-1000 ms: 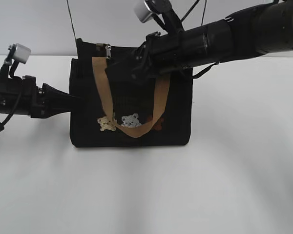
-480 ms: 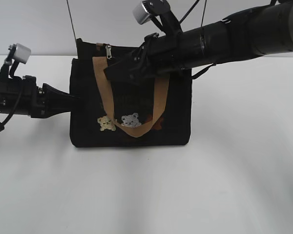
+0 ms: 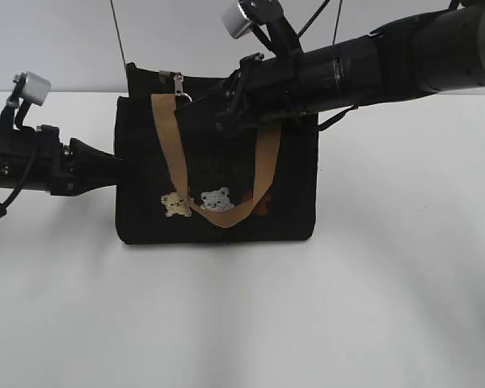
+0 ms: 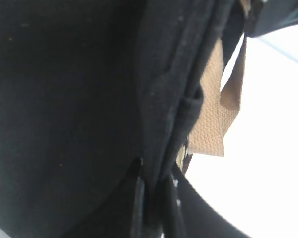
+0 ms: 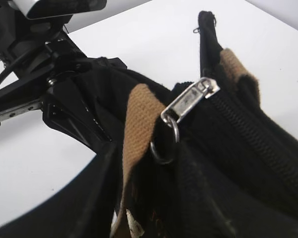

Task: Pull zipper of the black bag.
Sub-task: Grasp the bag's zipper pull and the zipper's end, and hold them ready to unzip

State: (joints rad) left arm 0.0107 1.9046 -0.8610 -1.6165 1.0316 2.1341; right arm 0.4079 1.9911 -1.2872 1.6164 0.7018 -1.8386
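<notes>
The black bag (image 3: 145, 202) stands upright on the white table, with a tan strap (image 3: 168, 149) and bear patches on its front. Its silver zipper pull (image 3: 179, 82) sits at the left end of the top edge. In the right wrist view the pull (image 5: 188, 101) and its ring (image 5: 164, 144) hang just ahead of my right gripper (image 5: 154, 198), which is open with the tan strap (image 5: 139, 124) between its jaws. In the exterior view the right gripper (image 3: 196, 113) lies against the bag's top front. My left gripper (image 4: 151, 198) is shut on the bag's side seam (image 4: 164, 99), at the bag's left edge (image 3: 120, 166).
The white table (image 3: 347, 307) spreads in front of and to the right of the bag. A thin dark wire (image 3: 117, 32) rises behind the bag's left corner. The right arm (image 3: 404, 56) stretches across the upper right.
My right gripper has stayed in place by the zipper pull and is closing. The left gripper has kept its hold and place.
</notes>
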